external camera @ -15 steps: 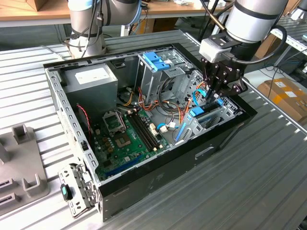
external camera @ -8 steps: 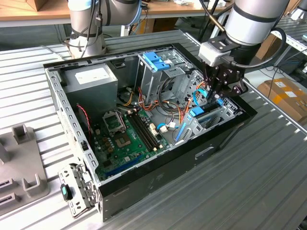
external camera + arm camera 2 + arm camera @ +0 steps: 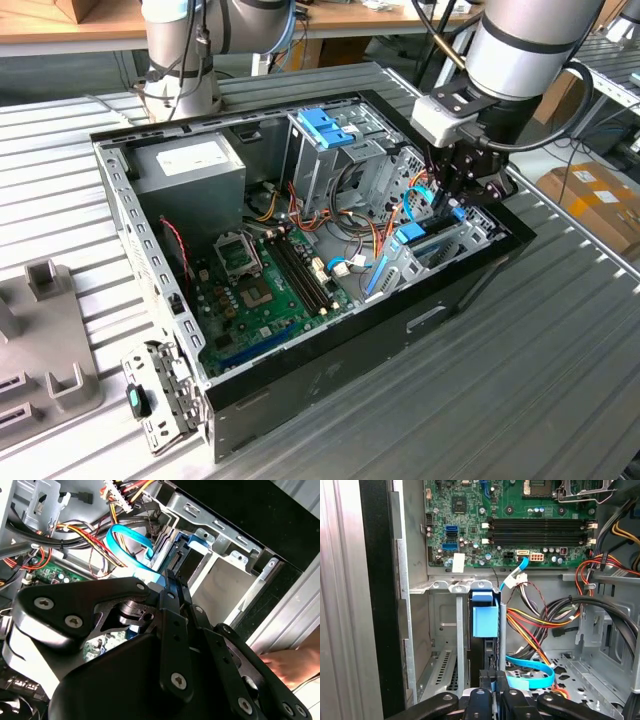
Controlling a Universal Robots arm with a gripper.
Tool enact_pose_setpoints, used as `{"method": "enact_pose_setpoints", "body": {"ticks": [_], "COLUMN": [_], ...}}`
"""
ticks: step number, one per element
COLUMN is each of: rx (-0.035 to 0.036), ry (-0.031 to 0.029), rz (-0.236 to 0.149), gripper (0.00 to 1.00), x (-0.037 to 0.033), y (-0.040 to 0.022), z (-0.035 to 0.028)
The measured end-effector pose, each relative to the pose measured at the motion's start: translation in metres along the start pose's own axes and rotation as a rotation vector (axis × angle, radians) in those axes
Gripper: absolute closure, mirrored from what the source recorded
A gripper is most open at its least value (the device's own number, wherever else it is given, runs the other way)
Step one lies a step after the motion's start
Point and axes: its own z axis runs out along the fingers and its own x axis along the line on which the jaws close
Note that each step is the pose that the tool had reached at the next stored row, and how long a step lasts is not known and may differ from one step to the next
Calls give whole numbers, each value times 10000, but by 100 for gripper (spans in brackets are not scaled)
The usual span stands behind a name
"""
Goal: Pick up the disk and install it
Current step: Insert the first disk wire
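**Holding the disk on edge in its bay**

A black, open-sided computer case (image 3: 330, 385) is laid flat on a ribbed metal table (image 3: 520, 380), so that its interior can be reached from above. At the exterior view's right, the arm is lowered into the end of the case, where a grey sheet-metal drive bay (image 3: 445, 610) is divided into narrow upright slots. The disk (image 3: 485, 622), a dark flat slab framed by a light-blue plastic carrier, is stood on edge in one of these slots, between two metal dividers. It is judged to be turned this way because no other orientation would fit the slot. The black gripper (image 3: 493, 680) is set directly over the slab's thin edge. Its fingers (image 3: 483, 682) appear clenched on that edge, with a sliver of light blue seen between them.

A large grey power-supply box (image 3: 195, 175) is seen at the exterior view's upper left, and a green motherboard (image 3: 265, 285) at the centre. An upright metal cage (image 3: 310, 170) topped by a blue plastic bracket (image 3: 325, 125) is stood well apart from the bay. Just beside the slot, a bundle of red, yellow and black wires (image 3: 540, 625) and a flat blue data cable (image 3: 530, 672) are crowded in, and are judged the likeliest things to snag. What looks like a person's hand (image 3: 290, 665) is seen outside the case wall.
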Motion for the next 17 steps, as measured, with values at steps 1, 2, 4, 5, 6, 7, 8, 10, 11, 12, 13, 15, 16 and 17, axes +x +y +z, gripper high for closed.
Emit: {"method": "enact_pose_setpoints", "body": {"ticks": [1, 2, 4, 5, 6, 7, 8, 10, 11, 12, 13, 15, 16, 17], "rx": [0, 1, 0, 0, 1, 1, 1, 1, 1, 1, 1, 1, 1, 1], "ry": [-1, -1, -1, -1, -1, -2, -5, -13, -16, -18, -18, -17, -17, -17], "rz": [0, 0, 0, 0, -1, -5, -18, -70, -87, -96, -96, -96, -96, -96], "gripper": [84, 84, 84, 84, 84, 84, 84, 84, 84, 84, 84, 84, 84, 84], "x": [0, 0, 0, 0, 0, 0, 0, 0, 0, 0, 0, 0, 0, 0], "y": [0, 0, 0, 0, 1, 4, 9, 17, 18, 18, 19, 19, 19, 19], "z": [0, 0, 0, 0, 0, 0, 0, -1, -1, -1, -1, -2, -2, -2]}}
